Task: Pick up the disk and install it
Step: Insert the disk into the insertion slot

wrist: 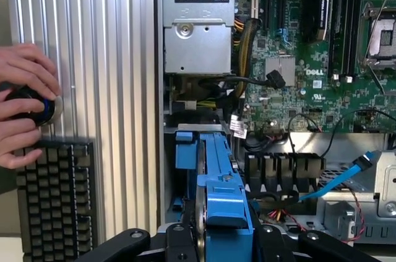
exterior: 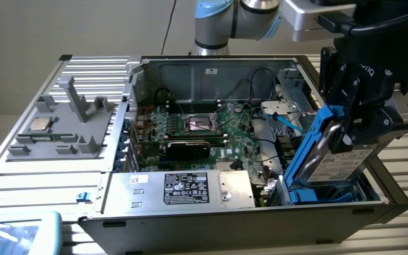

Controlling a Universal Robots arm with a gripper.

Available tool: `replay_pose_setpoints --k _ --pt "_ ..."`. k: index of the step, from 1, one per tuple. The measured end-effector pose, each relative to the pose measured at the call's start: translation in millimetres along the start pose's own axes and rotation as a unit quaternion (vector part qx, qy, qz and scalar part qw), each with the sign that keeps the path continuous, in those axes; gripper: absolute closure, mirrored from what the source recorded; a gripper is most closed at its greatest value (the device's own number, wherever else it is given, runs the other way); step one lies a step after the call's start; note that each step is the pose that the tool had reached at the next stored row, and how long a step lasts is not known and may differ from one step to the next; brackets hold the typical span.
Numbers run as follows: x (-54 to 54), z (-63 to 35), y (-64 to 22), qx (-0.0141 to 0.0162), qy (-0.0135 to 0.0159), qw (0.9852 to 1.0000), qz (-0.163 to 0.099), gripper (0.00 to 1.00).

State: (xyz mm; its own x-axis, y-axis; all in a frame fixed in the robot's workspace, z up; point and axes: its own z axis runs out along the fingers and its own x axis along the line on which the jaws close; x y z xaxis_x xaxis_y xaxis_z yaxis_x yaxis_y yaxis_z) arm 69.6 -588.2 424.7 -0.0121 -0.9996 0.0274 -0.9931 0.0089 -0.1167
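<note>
The disk (exterior: 340,161), a silver-grey drive with a white label in a bright blue carrier, hangs tilted over the drive bay (exterior: 331,195) at the exterior view's right end of the open computer case. My black gripper (exterior: 363,133) is shut on its upper part. The disk's lower end reaches down into the blue-framed bay. In the wrist view the disk (wrist: 216,194) shows edge-on between my gripper (wrist: 219,243) fingers (wrist: 133,240), pointing down at the case floor beside the motherboard (wrist: 297,70).
The case holds a power supply (exterior: 189,188), the motherboard (exterior: 204,127) and a loose blue cable (exterior: 289,119) near the bay. A grey fixture (exterior: 62,125) with a small silver chip (exterior: 40,124) lies on the exterior view's left. A person's hands (wrist: 25,101) rest by a keyboard (wrist: 55,200).
</note>
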Motion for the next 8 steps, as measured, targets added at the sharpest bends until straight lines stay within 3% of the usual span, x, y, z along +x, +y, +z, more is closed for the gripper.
replay_pose_setpoints --k 8 --pt "-0.1 5.2 0.6 0.0 0.0 1.0 0.0 0.63"
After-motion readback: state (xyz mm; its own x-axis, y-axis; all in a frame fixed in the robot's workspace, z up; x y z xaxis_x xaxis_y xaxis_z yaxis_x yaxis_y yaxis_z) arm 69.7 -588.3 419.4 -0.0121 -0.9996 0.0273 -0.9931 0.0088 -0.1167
